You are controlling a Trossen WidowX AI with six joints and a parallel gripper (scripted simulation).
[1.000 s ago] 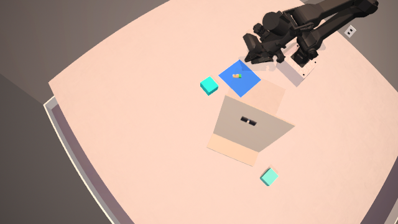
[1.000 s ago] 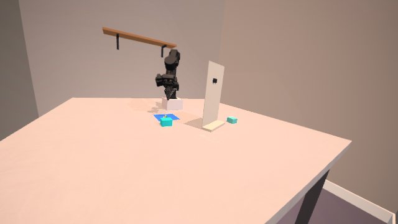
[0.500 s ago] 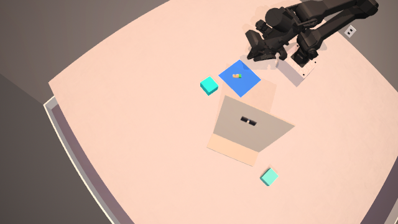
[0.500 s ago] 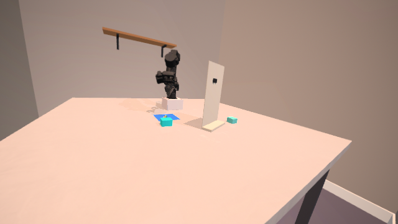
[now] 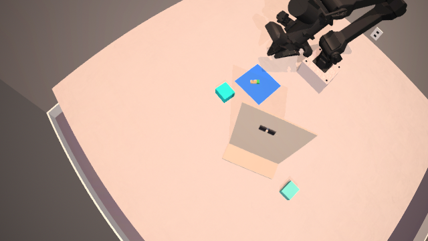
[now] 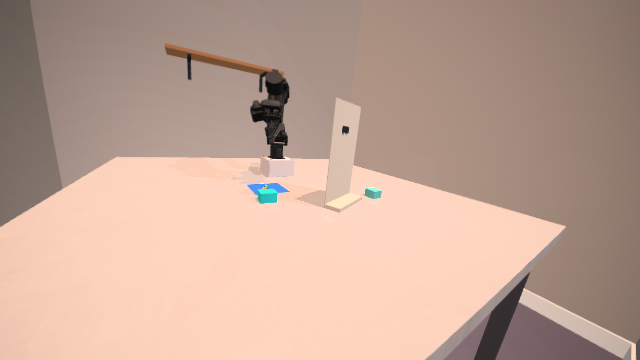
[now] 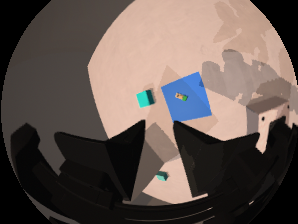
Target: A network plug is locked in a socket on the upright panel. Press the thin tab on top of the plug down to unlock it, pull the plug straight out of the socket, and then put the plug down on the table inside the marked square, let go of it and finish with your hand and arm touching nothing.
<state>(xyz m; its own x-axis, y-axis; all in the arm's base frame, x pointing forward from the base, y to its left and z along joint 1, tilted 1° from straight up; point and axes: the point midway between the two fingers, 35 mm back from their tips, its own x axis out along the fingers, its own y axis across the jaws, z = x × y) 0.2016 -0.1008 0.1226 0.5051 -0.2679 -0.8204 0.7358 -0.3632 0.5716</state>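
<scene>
The small orange plug with a green end (image 5: 255,82) (image 7: 181,96) lies on the table inside the blue marked square (image 5: 259,97) (image 7: 192,112). The upright panel (image 5: 247,130) (image 6: 341,165) stands beside the square, with its dark socket (image 5: 267,130) (image 6: 345,130) holding no plug. My gripper (image 7: 159,123) is open, with nothing between its fingers. It is up in the air, well away from the plug, near the arm's base in the top and exterior views, and touches nothing that I can see.
A bright turquoise block (image 5: 225,92) (image 6: 267,196) (image 7: 145,99) lies beside the square. A paler turquoise block (image 5: 289,190) (image 6: 373,193) (image 7: 162,176) lies past the panel. The arm's white base box (image 5: 309,75) (image 6: 277,167) stands near the square. A wooden shelf (image 6: 220,60) is on the wall.
</scene>
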